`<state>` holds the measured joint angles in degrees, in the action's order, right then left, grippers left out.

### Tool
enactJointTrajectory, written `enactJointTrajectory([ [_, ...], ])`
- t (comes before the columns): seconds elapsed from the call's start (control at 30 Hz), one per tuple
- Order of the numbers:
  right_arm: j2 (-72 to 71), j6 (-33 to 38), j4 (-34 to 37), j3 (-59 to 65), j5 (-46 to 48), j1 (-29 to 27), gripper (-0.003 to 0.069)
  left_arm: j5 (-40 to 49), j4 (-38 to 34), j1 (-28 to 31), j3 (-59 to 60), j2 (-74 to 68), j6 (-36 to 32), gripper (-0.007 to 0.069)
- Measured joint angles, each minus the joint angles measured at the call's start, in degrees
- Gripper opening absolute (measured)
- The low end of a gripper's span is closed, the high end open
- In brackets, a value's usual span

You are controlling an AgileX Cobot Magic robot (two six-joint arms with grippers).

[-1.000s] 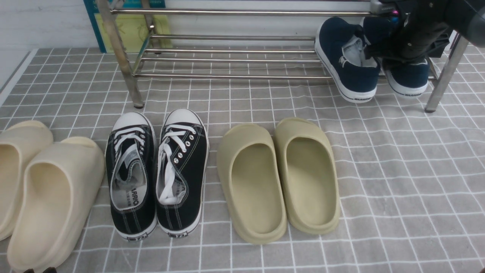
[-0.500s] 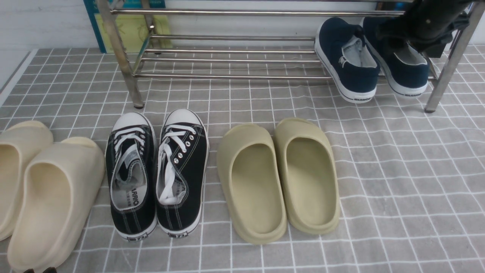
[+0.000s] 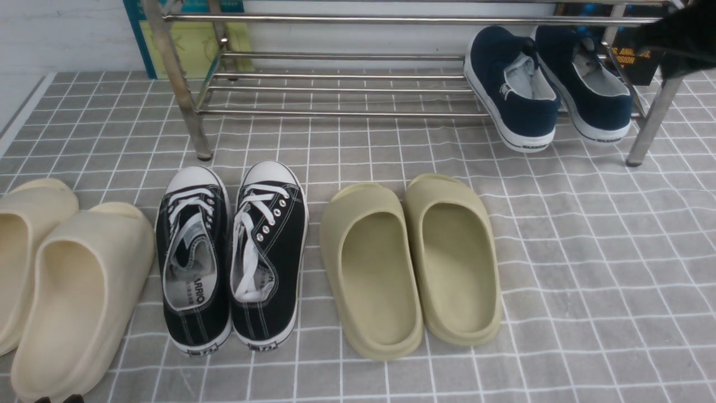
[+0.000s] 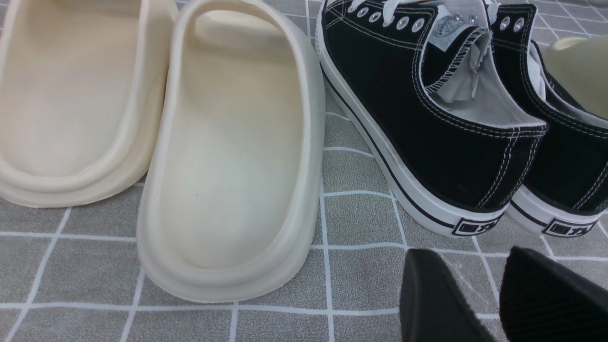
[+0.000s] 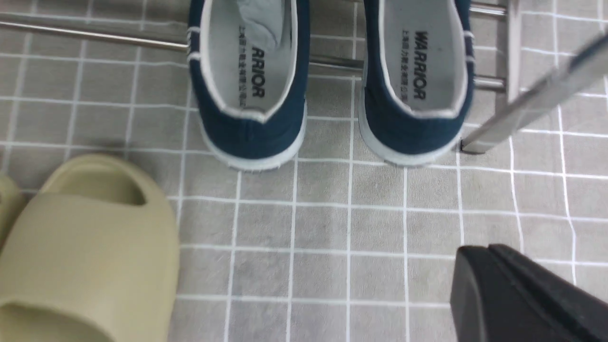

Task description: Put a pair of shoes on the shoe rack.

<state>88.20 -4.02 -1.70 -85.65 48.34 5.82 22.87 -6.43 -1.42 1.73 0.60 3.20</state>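
The pair of shoes, two navy slip-ons (image 3: 514,95) (image 3: 593,95), rests on the lower bars of the shoe rack (image 3: 335,112) at its right end, heels overhanging the front bar. The right wrist view looks down on their heels (image 5: 249,95) (image 5: 418,95). My right gripper (image 5: 489,249) hangs above the cloth in front of them, shut and empty; its arm (image 3: 682,42) is a dark blur at the upper right of the front view. My left gripper (image 4: 468,256) stands open and empty, low over the cloth behind the black sneakers' heels.
On the grey checked cloth in front of the rack stand cream slippers (image 3: 56,285), black lace-up sneakers (image 3: 232,257) and olive slippers (image 3: 411,263). The rack's right front leg (image 3: 649,129) stands beside the navy shoes. A blue-and-yellow board (image 3: 190,39) leans behind the rack.
My right arm has drawn back up and to the right, away from the navy shoes, which stay on the rack. The left arm has not moved.
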Motion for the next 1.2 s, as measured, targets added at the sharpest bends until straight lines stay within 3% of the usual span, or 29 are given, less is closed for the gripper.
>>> enactJointTrajectory([
  [0.37, -34.0, 0.0, 0.4, 53.3, -41.1, 0.9, -0.0003, 0.0, 0.0, 0.0, 0.0, 0.0, 0.0, 0.0239],
  [0.67, -46.2, -0.6, 0.4, 76.2, -60.5, 1.8, 0.0001, 0.0, -0.1, 0.0, 0.0, 0.0, 0.0, 0.0239],
  [0.93, -47.0, -3.1, 0.2, 86.1, -63.7, 3.0, 0.0005, 0.0, -0.1, 0.0, 0.0, 0.0, 0.0, 0.0239],
  [1.07, -51.2, -3.2, 0.1, 87.0, -57.5, 2.7, 0.0007, 0.1, -0.1, 0.0, 0.0, 0.0, 0.0, 0.0239],
  [1.2, -67.0, -3.2, -0.2, 87.0, -45.2, 0.2, 0.0010, 0.1, -0.1, 0.0, 0.0, 0.0, 0.0, 0.0239],
])
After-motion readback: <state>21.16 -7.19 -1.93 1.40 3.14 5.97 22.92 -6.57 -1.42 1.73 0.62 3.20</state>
